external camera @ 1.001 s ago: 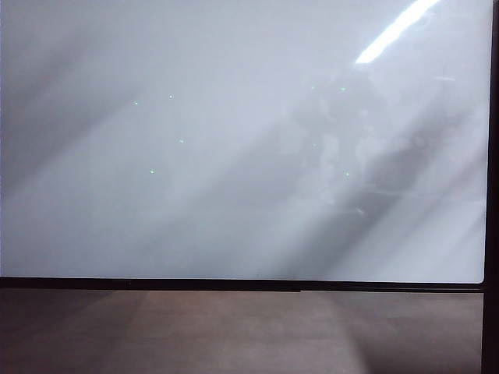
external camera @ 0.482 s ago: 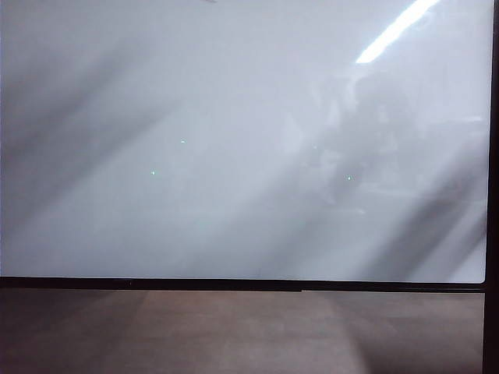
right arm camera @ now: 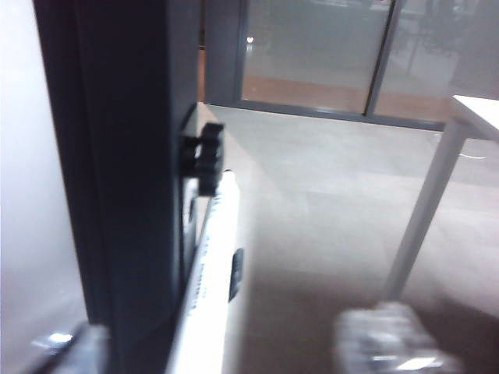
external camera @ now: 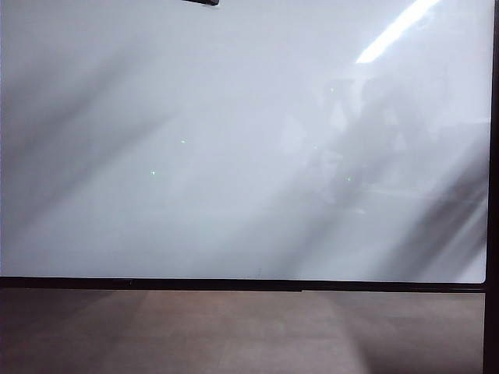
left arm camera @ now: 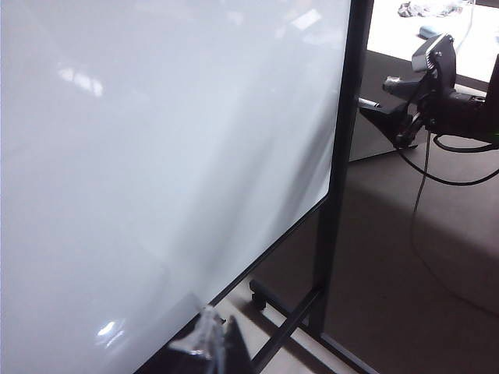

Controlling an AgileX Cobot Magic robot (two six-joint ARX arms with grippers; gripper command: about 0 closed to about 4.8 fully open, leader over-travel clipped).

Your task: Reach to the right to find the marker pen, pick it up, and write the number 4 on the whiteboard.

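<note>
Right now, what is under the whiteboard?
A black stand rail with a castor on dark floor, seen beyond the left tool. The whiteboard hides the stand's far side. The right tool is open beside the frame.

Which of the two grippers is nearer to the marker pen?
The right gripper: the marker pen shows just ahead between its open fingers, beside the black post. The left gripper faces the whiteboard.
</note>
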